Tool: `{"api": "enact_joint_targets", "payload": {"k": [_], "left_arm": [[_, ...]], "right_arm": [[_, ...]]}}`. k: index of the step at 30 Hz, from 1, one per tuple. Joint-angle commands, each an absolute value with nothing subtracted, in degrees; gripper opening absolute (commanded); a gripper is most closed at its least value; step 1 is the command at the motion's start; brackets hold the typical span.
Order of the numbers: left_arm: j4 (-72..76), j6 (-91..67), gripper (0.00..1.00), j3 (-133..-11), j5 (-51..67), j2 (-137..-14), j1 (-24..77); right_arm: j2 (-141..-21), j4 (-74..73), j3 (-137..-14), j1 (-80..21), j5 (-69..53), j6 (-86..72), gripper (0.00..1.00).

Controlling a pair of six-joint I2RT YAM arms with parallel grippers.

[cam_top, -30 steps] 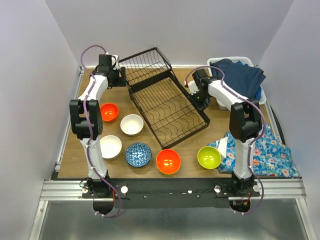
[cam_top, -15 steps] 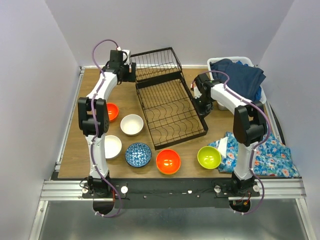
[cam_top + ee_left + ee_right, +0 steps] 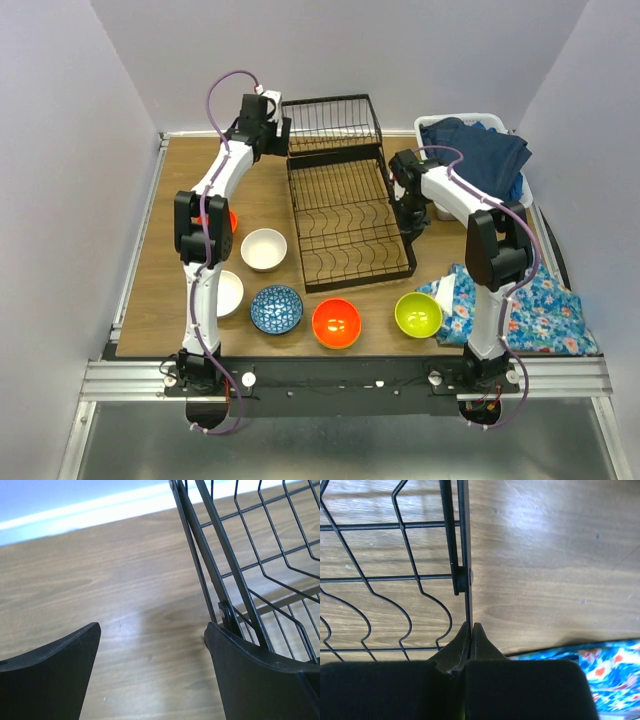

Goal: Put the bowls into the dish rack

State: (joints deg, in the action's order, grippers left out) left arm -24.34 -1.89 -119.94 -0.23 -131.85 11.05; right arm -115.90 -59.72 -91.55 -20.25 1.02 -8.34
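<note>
The right gripper (image 3: pixel 470 626) is pinched tight on a thin side wire of the dish rack (image 3: pixel 345 205). The left gripper (image 3: pixel 152 630) is spread wide and holds nothing. The rack's far corner is right beside one of its fingers.

Six bowls sit on the table (image 3: pixel 175 190), closer to the robot than both grippers:
- an orange bowl (image 3: pixel 337 323)
- a second orange bowl (image 3: pixel 228 221)
- a white bowl (image 3: pixel 264 249)
- a second white bowl (image 3: pixel 228 292)
- a blue bowl (image 3: pixel 277 308)
- a green bowl (image 3: pixel 418 314)

A white tub (image 3: pixel 524 190) just past the right gripper holds a dark blue cloth (image 3: pixel 478 152).

- Top external: high above the near edge, looking down across the whole bench (image 3: pixel 150 290).
- Left wrist: close, at the dish rack (image 3: pixel 345 205)'s far-left corner.
- Right wrist: close, looking down on its right rim.
</note>
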Motion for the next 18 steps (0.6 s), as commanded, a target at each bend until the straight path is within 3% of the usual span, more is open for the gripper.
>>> {"api": "enact_joint_targets", "payload": {"k": [1,18], "left_arm": [[-18.2,-2.0,0.98,-123.0,6.9,-136.0,20.0],[-17.2,-1.6,0.99,-127.3,5.9,-140.3,23.2]], "right_arm": [[-118.5,-48.0,-96.2,-20.3,1.5,-12.8,0.01],[-116.2,-48.2,-91.7,-19.1,3.0,-16.6,0.01]]}}
